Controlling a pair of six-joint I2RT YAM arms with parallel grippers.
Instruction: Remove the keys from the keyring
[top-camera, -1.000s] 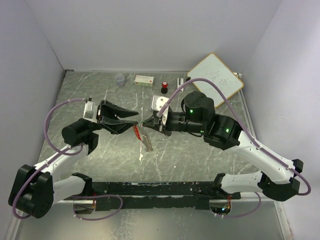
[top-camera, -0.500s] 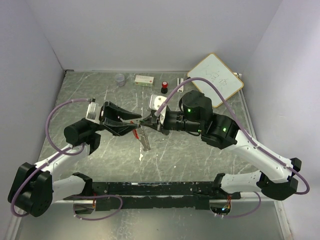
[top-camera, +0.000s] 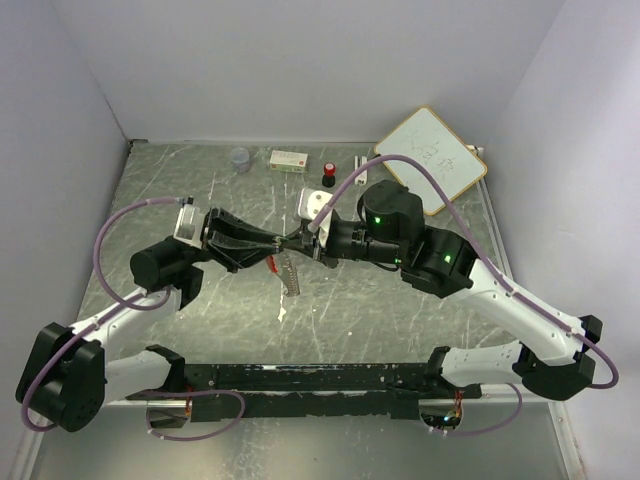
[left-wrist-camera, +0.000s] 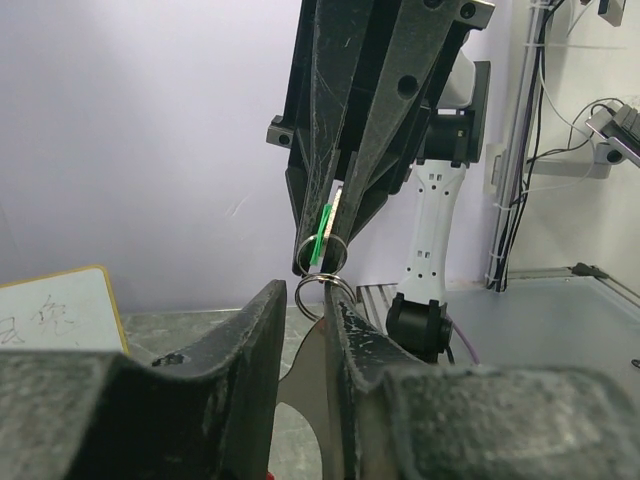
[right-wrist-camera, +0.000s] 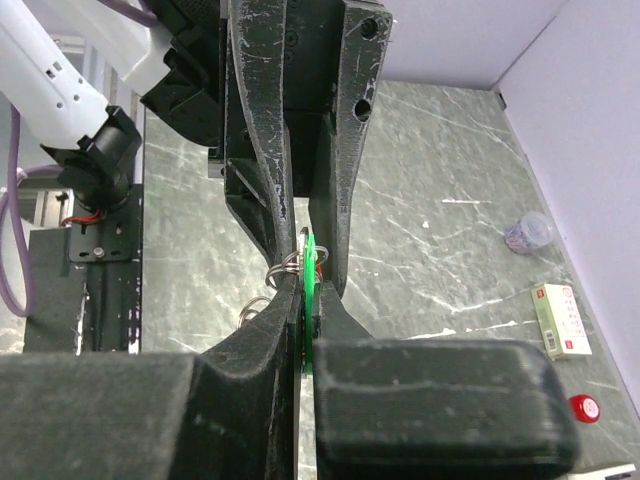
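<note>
Aloft, green key (right-wrist-camera: 309, 262), clamped inside right claw (right-wrist-camera: 305, 292)

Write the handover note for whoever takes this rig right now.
Left gripper: closing on the keyring.
Right gripper: shut on the green key, tip to tip with the left.
Red key: dangles just below them.
Done: green key gripped; neither key looks off yet.
Left: pull the green key free, then the red key.
</note>
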